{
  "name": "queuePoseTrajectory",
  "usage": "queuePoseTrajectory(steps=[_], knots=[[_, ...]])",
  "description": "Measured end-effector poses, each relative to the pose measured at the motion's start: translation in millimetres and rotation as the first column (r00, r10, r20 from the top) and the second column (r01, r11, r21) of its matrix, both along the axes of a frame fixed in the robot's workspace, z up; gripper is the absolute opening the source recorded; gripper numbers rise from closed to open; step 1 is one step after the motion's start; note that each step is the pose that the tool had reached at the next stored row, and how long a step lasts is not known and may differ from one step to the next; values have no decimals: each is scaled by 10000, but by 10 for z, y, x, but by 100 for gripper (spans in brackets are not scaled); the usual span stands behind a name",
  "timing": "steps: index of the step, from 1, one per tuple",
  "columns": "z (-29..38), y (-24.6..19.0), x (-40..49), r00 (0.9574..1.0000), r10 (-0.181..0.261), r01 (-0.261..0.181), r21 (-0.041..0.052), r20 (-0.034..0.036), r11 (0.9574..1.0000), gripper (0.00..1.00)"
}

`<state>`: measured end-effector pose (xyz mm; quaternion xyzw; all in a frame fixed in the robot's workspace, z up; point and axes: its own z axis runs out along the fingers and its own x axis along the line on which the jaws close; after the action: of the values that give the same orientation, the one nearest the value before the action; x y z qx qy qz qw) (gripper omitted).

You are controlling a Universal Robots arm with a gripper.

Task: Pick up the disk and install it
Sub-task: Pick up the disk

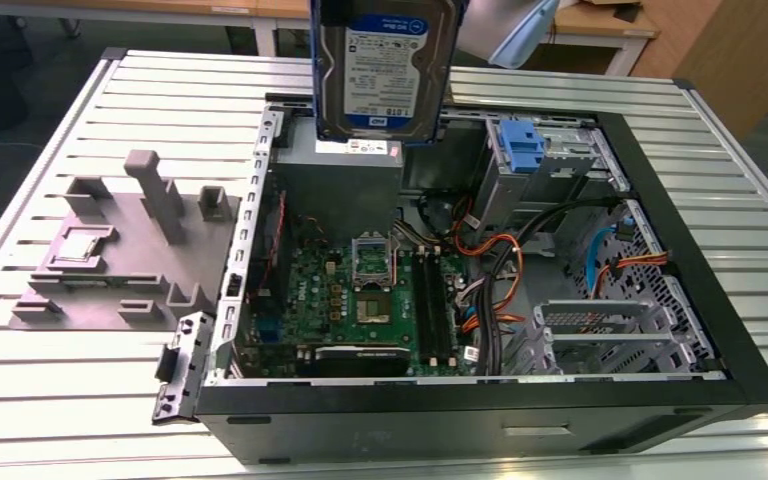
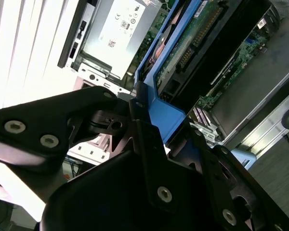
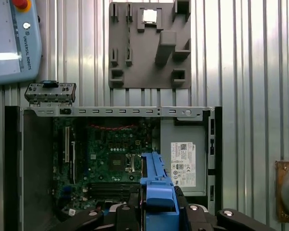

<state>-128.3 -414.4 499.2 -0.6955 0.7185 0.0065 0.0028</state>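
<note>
Disk [image 1: 384,65] hangs upright above the open computer case [image 1: 491,420], its label facing the exterior view. Black fingers [image 2: 149,144] are clamped on its blue carrier rail [image 2: 166,115]. On the table [image 1: 64,420], a grey fixture plate [image 1: 104,270] lies at the exterior view's left. The motherboard [image 1: 357,300] sits mid-case, with a blue bracket [image 1: 524,150] further right.

I have the gripper [image 3: 159,207] facing down. Jaws closed from both sides on the disk [image 1: 384,70], black fingers [image 2: 145,137] flat against its edge. Disk hangs upright below the claw.
</note>
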Motion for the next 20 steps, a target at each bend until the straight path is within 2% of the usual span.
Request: queuePoseTrajectory(steps=[2, 7, 11, 20], knots=[[-13, -33, 8, 10000, 0, 0, 0, 0, 10000, 37], [-47, -46, 102, 10000, 1, -1, -2, 3, 10000, 37], [-57, -88, 132, 10000, 0, 0, -7, 7, 10000, 37], [-57, -95, 133, 10000, 0, 0, -8, 6, 10000, 37]])
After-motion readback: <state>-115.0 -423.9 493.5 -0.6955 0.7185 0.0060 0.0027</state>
